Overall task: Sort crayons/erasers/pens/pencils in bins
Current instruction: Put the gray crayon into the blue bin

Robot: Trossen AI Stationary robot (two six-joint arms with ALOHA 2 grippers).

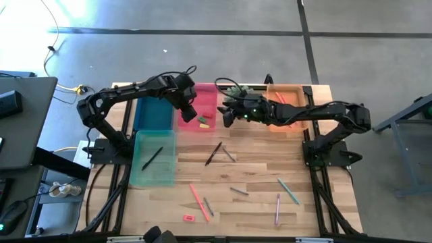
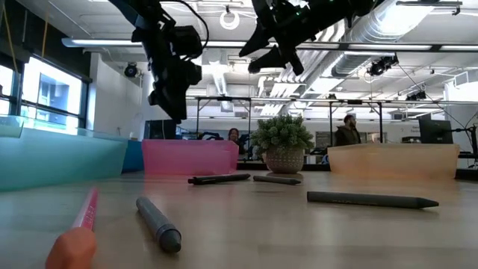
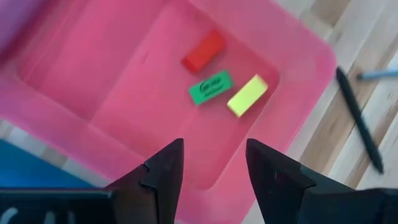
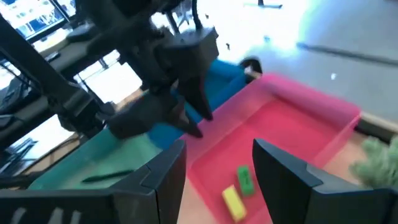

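Note:
The pink bin (image 1: 196, 101) stands at the far side of the table. A red eraser (image 3: 204, 51), a green eraser (image 3: 211, 87) and a yellow eraser (image 3: 247, 95) lie flat on its floor. My left gripper (image 3: 214, 155) hangs open above this bin, pointing down, with nothing between its fingers. My right gripper (image 4: 217, 155) is open too and hovers just right of the bin (image 1: 228, 116), facing the left arm. Another red eraser (image 1: 189, 217) lies near the table's front edge. Loose pencils lie on the wood: a salmon pencil (image 1: 198, 200), a green one (image 1: 288, 191) and a purple one (image 1: 277, 209).
A blue bin (image 1: 152, 111) stands left of the pink one, and a teal bin (image 1: 154, 158) holding a dark pen stands nearer. An orange bin (image 1: 287, 104) is at the far right, with a green plant between it and the pink bin. Dark pens (image 1: 213, 154) and grey sticks (image 1: 238, 191) lie mid-table.

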